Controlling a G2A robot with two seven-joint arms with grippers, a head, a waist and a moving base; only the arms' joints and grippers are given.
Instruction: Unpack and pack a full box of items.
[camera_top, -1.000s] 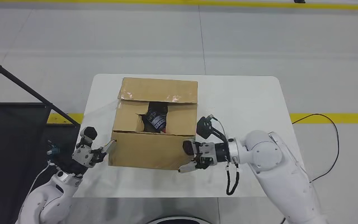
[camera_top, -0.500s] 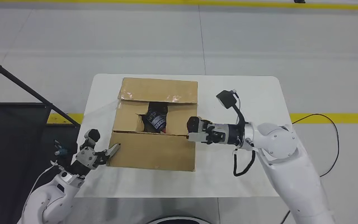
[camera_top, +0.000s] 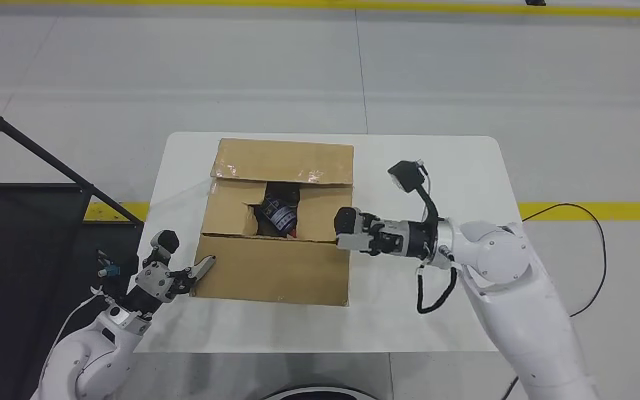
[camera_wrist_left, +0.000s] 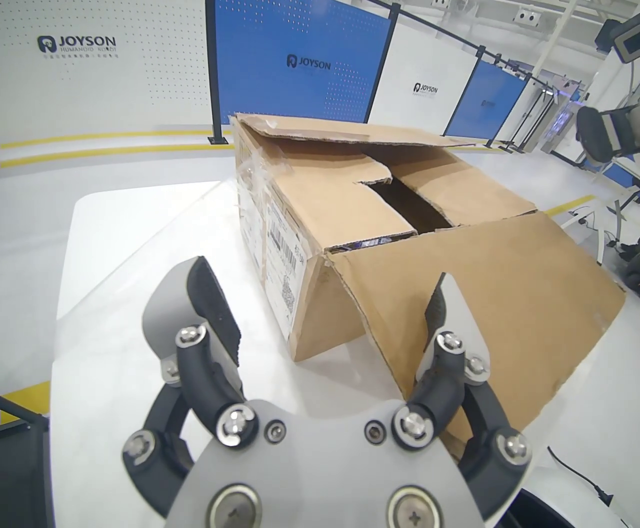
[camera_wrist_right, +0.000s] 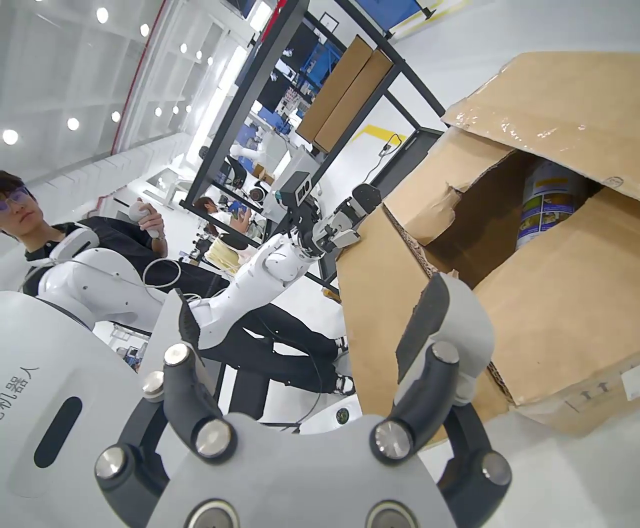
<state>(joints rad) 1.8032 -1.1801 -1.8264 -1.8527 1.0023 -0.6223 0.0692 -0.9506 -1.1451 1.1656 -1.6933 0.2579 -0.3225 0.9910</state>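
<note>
One box (camera_top: 275, 235), cardboard, middle-left on the white table (camera_top: 430, 170). Far and side flaps are folded over the top; the near flap (camera_wrist_left: 480, 310) slopes outward toward the robot.

One can (camera_top: 280, 213), inside the box, seen through the gap between the side flaps. I judge the right arm nearer: from its fingers the can lies inward, toward the box's centre, past the right flap's edge.

The right gripper (camera_top: 343, 228): fingers spread wide, holding nothing, at the box's upper right edge.

The left gripper (camera_top: 200, 268): fingers spread, holding nothing, just beside the near flap's left corner.

Not made out: whether either gripper touches cardboard; the can's lower body and its long axis; anything else under the flaps.
</note>
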